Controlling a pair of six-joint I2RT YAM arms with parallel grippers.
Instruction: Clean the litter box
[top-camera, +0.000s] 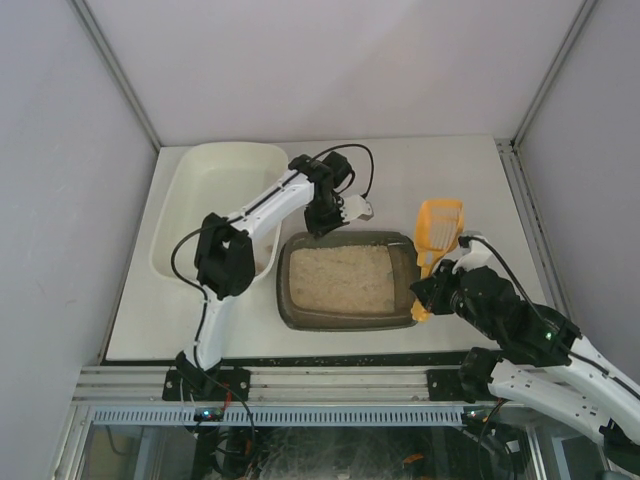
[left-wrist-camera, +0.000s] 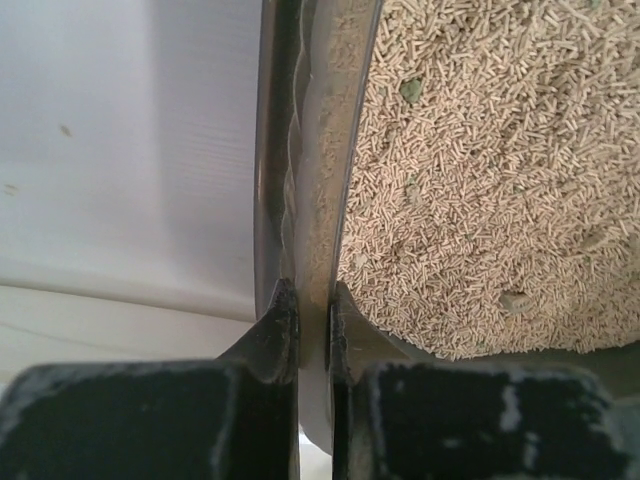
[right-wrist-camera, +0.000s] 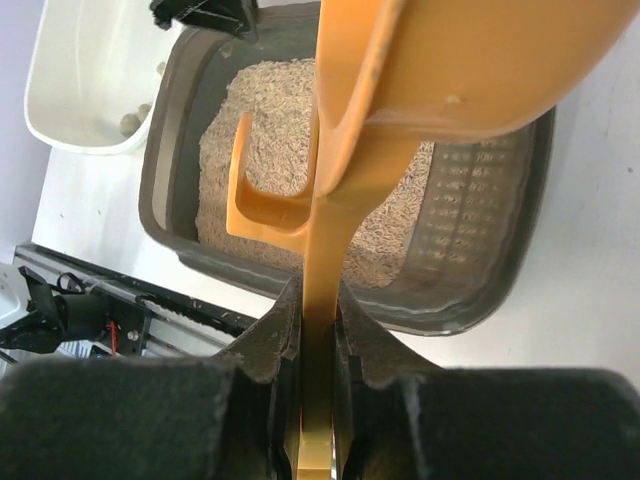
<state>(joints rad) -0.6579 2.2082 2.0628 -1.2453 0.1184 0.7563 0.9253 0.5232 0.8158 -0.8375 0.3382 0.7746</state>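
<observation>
White counter (top-camera: 450, 180), grey walls | litter box (top-camera: 345, 321) mid-counter, just beside cream tub (top-camera: 215, 190) | left hand (left-wrist-camera: 312, 305) pinching its far rim | right hand (right-wrist-camera: 318, 300) clamped on yellow scoop (top-camera: 440, 225) | advice: brace rim firmly, slide scoop shallow under clumps (left-wrist-camera: 411, 90)

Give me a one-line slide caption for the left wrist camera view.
Left hand pinches the litter box by its rim, beside beige pellet litter dotted with a few lumps.

litter box (top-camera: 345, 322) between tub (top-camera: 215, 165) and scoop (top-camera: 439, 228), perhaps touching
</observation>
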